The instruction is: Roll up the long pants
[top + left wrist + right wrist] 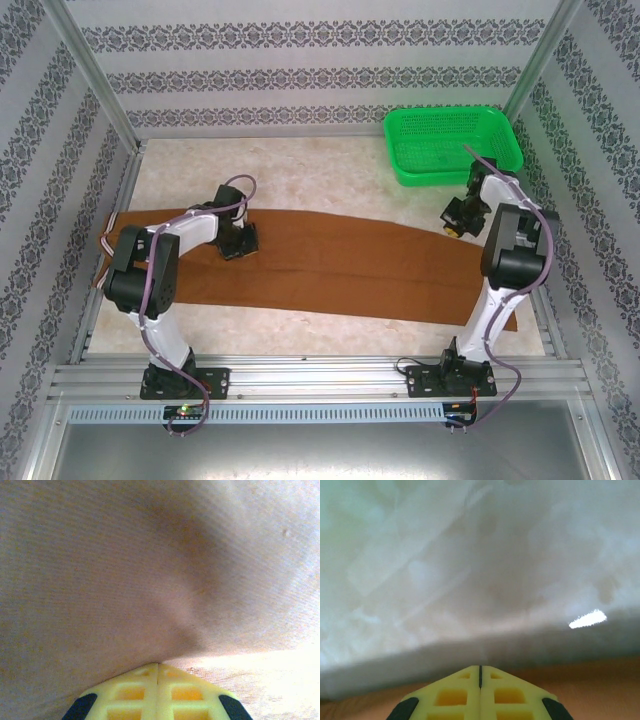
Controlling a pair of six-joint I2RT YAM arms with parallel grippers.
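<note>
fully closed end effectors at pants

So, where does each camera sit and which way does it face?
Top external: above, behind the bases, looking down at the table; both arms show.
Left wrist: on the left arm, close to the long pants; shut left fingers show.
Right wrist: on the right arm, facing pants' edge and table; shut right fingers show.
All share the pants.

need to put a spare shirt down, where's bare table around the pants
Largest bare patch: table between the back wall and the far edge of the long pants, left of the green basket. A narrower strip runs between the pants' near edge and the front rail. Crowded: the right, where the right gripper sits between basket and pants.
</note>
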